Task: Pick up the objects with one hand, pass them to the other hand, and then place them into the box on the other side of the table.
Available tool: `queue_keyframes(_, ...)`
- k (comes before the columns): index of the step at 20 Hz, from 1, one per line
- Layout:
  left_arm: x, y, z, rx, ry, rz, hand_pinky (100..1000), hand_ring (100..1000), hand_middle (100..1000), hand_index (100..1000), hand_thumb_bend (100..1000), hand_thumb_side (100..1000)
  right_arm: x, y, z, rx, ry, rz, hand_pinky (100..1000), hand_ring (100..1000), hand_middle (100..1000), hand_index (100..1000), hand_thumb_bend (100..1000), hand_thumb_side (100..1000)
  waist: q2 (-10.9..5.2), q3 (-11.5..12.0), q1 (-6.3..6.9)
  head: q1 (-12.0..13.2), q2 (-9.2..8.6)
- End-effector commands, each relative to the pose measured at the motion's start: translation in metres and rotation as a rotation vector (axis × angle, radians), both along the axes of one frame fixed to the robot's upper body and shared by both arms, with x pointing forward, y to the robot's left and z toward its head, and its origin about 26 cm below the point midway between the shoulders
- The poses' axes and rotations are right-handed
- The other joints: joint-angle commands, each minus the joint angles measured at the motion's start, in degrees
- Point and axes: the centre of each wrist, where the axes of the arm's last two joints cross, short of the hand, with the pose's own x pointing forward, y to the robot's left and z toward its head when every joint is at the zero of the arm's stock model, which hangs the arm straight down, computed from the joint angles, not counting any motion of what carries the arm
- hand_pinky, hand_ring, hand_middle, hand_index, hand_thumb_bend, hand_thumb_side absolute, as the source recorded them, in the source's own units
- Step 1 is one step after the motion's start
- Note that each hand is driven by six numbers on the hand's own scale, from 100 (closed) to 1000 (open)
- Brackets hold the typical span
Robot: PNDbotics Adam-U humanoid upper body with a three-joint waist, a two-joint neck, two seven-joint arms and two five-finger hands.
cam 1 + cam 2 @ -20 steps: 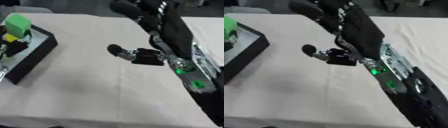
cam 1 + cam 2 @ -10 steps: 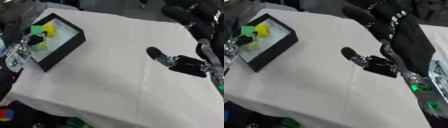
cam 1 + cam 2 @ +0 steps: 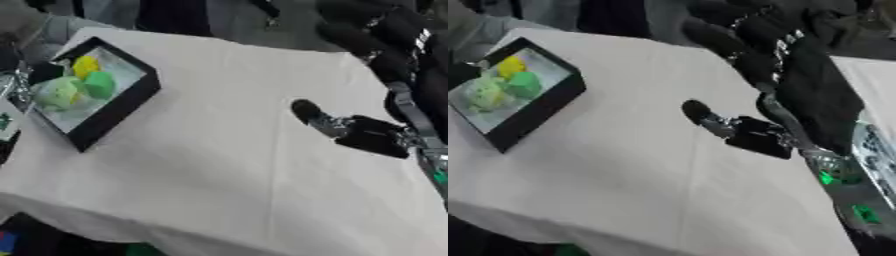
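Black box (image 3: 112,107) seen at left on tabletop (image 3: 219,150), holding yellow and green objects (image 3: 83,82). Right hand (image 3: 750,55) empty, fingers relaxed.

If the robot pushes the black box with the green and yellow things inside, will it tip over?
Probably not: the black box looks low, wide and flat on the white tablecloth, so it would likely slide. The cloth might wrinkle under it. The green and yellow things inside might shift.

No readable text, label or number anywhere
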Motion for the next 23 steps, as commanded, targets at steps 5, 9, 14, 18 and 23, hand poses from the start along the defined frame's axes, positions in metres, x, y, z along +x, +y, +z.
queue_keyframes(5,-0.074,-0.098,0.062,-0.228,-0.547,-0.737,759,1000,873,738,404,601,0.013,-0.031,-0.02,0.137,0.218,-0.194,811,853,937,942,100,129,-1.37,-0.04,-0.66,-5.18,-0.09)
queue_keyframes(9,-0.085,-0.128,0.042,-0.418,-0.674,-1.053,760,1000,870,731,360,639,0.018,-0.044,-0.042,0.232,0.383,-0.258,758,849,942,933,100,304,-1.45,0.33,-0.91,-9.38,-0.09)
queue_keyframes(14,-0.089,-0.168,0.011,-0.627,-0.634,-1.24,758,1000,875,711,302,712,0.019,-0.05,-0.065,0.331,0.54,-0.263,717,845,943,920,100,469,-1.55,-0.12,-1.19,-12.68,-0.09)
queue_keyframes(18,-0.088,-0.196,-0.014,-0.8,-0.555,-1.244,753,1000,876,691,266,778,0.017,-0.05,-0.078,0.373,0.603,-0.258,703,845,940,914,100,540,-1.25,-0.27,-1.17,-13.87,-0.09)
queue_keyframes(23,-0.088,-0.214,-0.04,-0.868,-0.455,-1.245,745,1000,869,690,241,798,0.014,-0.052,-0.093,0.404,0.652,-0.267,691,844,933,907,100,593,-0.48,-0.83,-1.01,-13.93,-0.09)
